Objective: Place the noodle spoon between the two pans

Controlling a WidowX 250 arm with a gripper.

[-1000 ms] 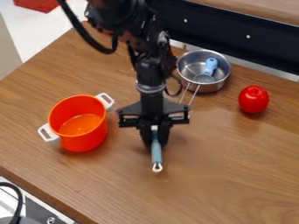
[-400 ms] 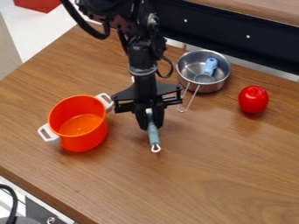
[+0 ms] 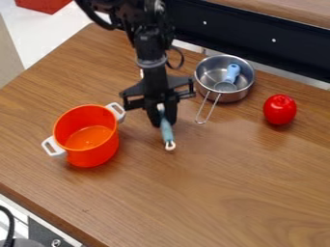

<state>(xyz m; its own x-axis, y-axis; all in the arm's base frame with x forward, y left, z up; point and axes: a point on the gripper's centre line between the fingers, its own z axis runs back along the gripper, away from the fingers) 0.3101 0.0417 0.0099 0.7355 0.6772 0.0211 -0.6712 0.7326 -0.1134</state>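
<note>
My gripper (image 3: 162, 116) hangs between the orange pot and the steel pan, shut on the noodle spoon (image 3: 166, 131). The spoon's blue-grey handle points toward the camera and ends in a white loop; its far part is hidden behind the gripper. To the left stands the orange pot (image 3: 108, 144) with two white handles. The steel pan (image 3: 232, 96), with a long wire handle, is at the back right and holds a small blue-handled strainer (image 3: 232, 73).
A red tomato (image 3: 280, 109) sits on the wooden table (image 3: 213, 193) at the right. Behind the pan runs a dark panel (image 3: 277, 46) along the table's back edge. The front left table edge borders a metallic surface.
Carrying the spoon, my gripper has moved back, away from the camera, and slightly left. The pot, pan and tomato have stayed where they were.
</note>
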